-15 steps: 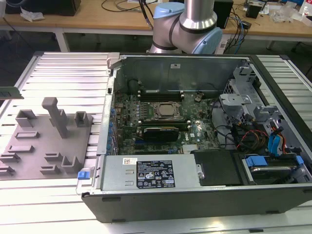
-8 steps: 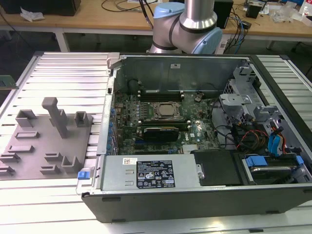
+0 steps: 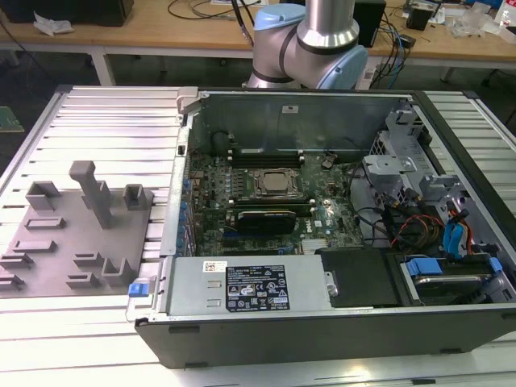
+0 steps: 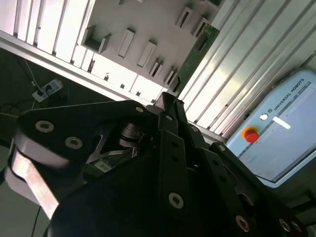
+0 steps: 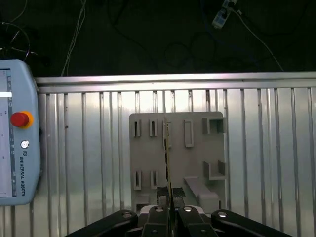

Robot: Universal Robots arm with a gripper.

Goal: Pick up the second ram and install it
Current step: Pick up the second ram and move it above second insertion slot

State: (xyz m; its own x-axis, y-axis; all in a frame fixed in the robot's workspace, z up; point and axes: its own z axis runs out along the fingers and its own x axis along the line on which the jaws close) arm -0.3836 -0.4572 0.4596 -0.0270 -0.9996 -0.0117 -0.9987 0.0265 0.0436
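Arm point(image 3: 322, 40) cut off by the top of the exterior view. In the first wrist view you see the ram point(image 5: 166, 148) edge-on, faces untellable, held partway along in the gripper point(image 5: 169, 191). The frame edge crops the gripper and the pendant point(image 5: 17, 138).

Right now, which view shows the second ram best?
The second wrist view: the second ram shows its green face, reaching out past the fingers. The first wrist view has it edge-on, a thin line clamped between them. The exterior view gives the grey fixture and computer case.

The second ram point(image 5: 167, 158), a thin greenish board, juts edge-on from the pincer point(image 5: 169, 192) clamping it partway along.
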